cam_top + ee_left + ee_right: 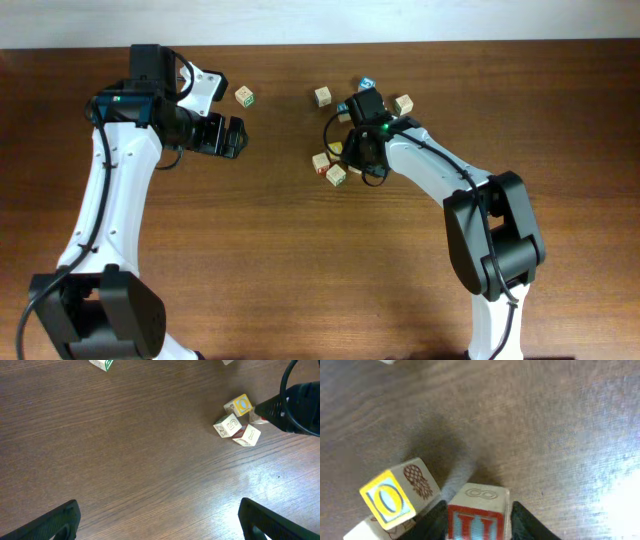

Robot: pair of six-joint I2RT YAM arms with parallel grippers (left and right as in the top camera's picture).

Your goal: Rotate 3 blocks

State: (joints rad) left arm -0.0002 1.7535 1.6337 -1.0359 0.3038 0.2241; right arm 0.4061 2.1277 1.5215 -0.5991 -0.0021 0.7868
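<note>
While both arms reached over it, the brown wooden table (300, 280) filled every view. The white-and-black left arm (105, 190) stood on the left and the right arm (440, 185) on the right, its black wrist covering part of a cluster of cubes at the far middle. The left gripper (236, 137) hung over bare wood left of that cluster, its jaws spread wide and holding nothing. The right gripper (479, 527) was down in the cluster, its dark fingers (525, 522) lying against two opposite sides of the red-faced block (481, 502), pinching it; that face bore a red "U", and the top face an engraved looped mark. Touching or just left of it sat the yellow-faced cube (390, 500), printed with an "O", a pineapple-like figure on its adjoining side. Near these lay the pale tan block (247, 435) with reddish marks too small to read, touching a white cube (227, 425) marked "S" or "5". The green-marked block (245, 96) lay well apart to the left, beside the left arm. Farther back, a blue-faced cube (366, 83) peeked past the right wrist.
</note>
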